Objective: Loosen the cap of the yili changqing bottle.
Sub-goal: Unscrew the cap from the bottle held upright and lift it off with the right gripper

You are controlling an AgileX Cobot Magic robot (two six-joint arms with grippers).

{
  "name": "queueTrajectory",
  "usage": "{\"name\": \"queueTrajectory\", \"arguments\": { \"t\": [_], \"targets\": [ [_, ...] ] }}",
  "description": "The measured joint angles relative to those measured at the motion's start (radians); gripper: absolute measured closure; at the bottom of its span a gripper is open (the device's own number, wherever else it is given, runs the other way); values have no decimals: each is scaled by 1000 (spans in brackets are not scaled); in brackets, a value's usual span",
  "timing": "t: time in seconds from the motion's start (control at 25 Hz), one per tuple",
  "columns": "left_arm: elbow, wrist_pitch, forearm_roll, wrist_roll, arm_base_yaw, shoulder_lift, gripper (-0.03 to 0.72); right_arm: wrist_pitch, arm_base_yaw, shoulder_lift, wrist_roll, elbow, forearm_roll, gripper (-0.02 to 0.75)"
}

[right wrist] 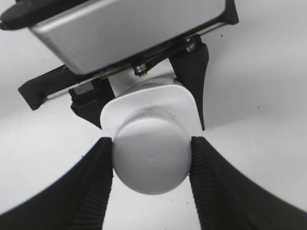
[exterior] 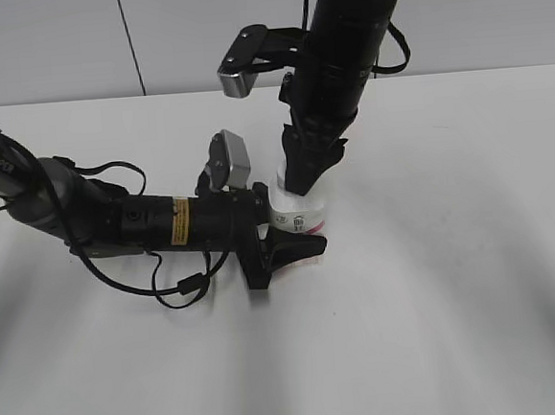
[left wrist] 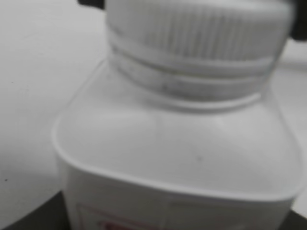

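Note:
The yili changqing bottle (exterior: 301,217) stands upright on the white table, white with a red-pink label. My left gripper (exterior: 297,241) comes in from the left and is shut on its body; the left wrist view shows the bottle's shoulder (left wrist: 182,148) very close and blurred. The ribbed white cap (left wrist: 201,28) is on the neck. My right gripper (exterior: 300,182) comes down from above and is shut on the cap (right wrist: 151,155), with one ribbed black finger pressed on each side of it. In the exterior view the cap is hidden by the right fingers.
The white table (exterior: 456,280) spreads around the bottle. A grey wall (exterior: 53,42) stands behind its far edge. The left arm (exterior: 115,220) lies low across the table's left half, with loose black cable beside it.

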Motion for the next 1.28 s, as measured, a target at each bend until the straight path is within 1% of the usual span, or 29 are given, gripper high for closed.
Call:
{"name": "queueTrajectory", "arguments": {
  "t": [0.28,0.44,1.16,1.28],
  "targets": [
    [0,0,1,2,0,0,273,0,0,0,-208,-1,-1,346],
    [0,0,3,2,0,0,276,0,0,0,-267,-1,-1,346],
    [0,0,8,2,0,0,276,-2,0,0,-293,-1,2,346],
    [0,0,8,0,0,0,277,-3,0,0,-296,-1,2,302]
  ]
}}
